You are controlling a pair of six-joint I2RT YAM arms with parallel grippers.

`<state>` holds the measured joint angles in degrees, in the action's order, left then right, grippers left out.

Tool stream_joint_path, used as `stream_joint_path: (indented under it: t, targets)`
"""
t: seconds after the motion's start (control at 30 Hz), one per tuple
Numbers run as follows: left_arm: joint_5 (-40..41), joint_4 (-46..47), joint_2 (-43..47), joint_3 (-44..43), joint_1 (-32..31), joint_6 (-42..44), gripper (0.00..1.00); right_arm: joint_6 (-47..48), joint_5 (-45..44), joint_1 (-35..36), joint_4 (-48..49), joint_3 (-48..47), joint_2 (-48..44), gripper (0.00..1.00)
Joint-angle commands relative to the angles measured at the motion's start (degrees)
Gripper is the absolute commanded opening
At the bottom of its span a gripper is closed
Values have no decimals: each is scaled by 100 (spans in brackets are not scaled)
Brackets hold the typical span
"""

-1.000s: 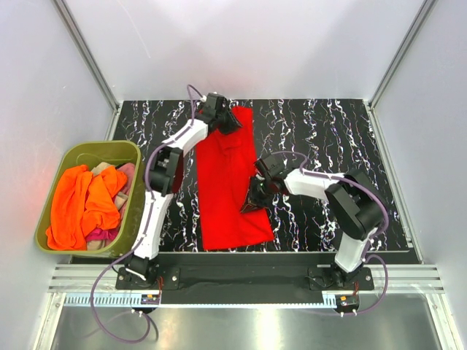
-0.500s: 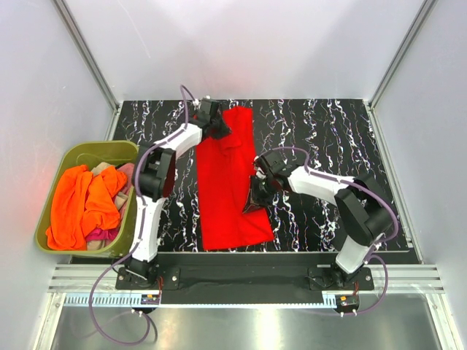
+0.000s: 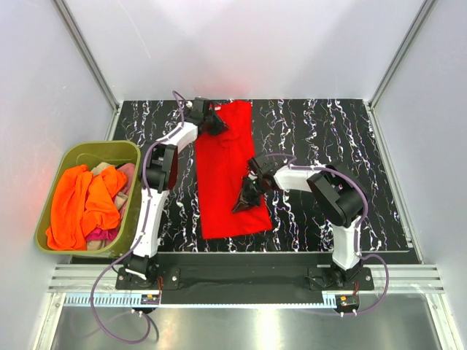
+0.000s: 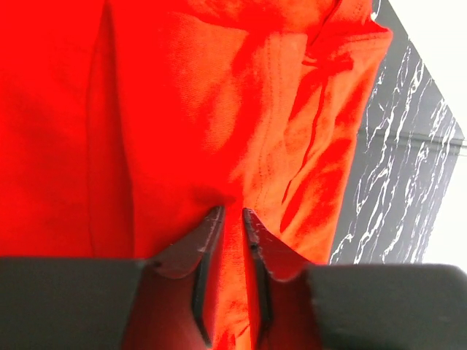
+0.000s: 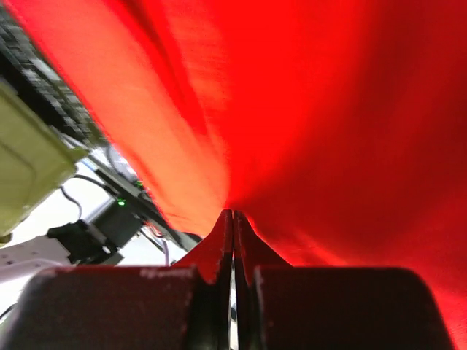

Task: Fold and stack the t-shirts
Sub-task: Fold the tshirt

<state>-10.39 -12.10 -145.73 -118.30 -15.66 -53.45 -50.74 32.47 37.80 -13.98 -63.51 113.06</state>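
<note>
Tub (image 3: 70,154) at 9 o'clock holds the orange t-shirt (image 3: 79,205). Red t-shirt (image 3: 222,175) lies mid-table, running 12 to 6. Left gripper (image 4: 232,217), jaws narrow, is on its upper middle. Right gripper (image 5: 233,215), jaws tight together, is on the lower middle. Judged light and limp; best taken at corners or hems.

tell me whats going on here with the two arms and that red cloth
Two arms are working on a red t-shirt spread lengthwise on the table. The right end effector is shut on the shirt's lower middle. The left end effector is on its upper middle. An orange shirt and others sit in the green tub.
</note>
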Motion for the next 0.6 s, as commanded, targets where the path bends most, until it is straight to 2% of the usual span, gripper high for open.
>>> stream_joint_path:
  t: [0.0,0.1,0.17,0.2,0.23,0.33,0.37,0.43,0.47,0.53,0.57]
  targets:
    - [-244,-292,551,140,89,482,29,141,-214,8,28,-556,-283,0]
    - [-305,-679,1167,473,81,940,36,598,-259,-71,-684,-663,-582,1]
    - [-314,-802,1958,946,28,1160,42,828,-276,-184,-1088,-628,-950,9]
    - [-288,-916,2500,1088,2,1379,45,1029,-259,-255,-1220,-567,-1082,14]
    - [-262,-1056,2758,1212,-42,1486,47,1118,-241,-343,-1500,-523,-1354,24]
    - [-366,-1654,3775,1747,-156,1802,49,1347,-145,-870,-1888,-111,-1829,39]
    - [-384,-1847,4032,2210,-209,1855,49,1391,-57,-1019,-1907,38,-2127,53]
    - [-393,-1963,4841,2792,-384,2022,50,1645,249,-1450,-1916,496,-2375,65]
    - [-489,-2067,5087,3439,-446,2049,52,1768,364,-1582,-1933,610,-2498,73]
    - [-455,-2235,5799,4136,-586,1918,54,2146,567,-1749,-2047,874,-2604,79]
    - [-420,-2253,6054,4914,-639,1839,55,2234,576,-1750,-2091,936,-2630,80]
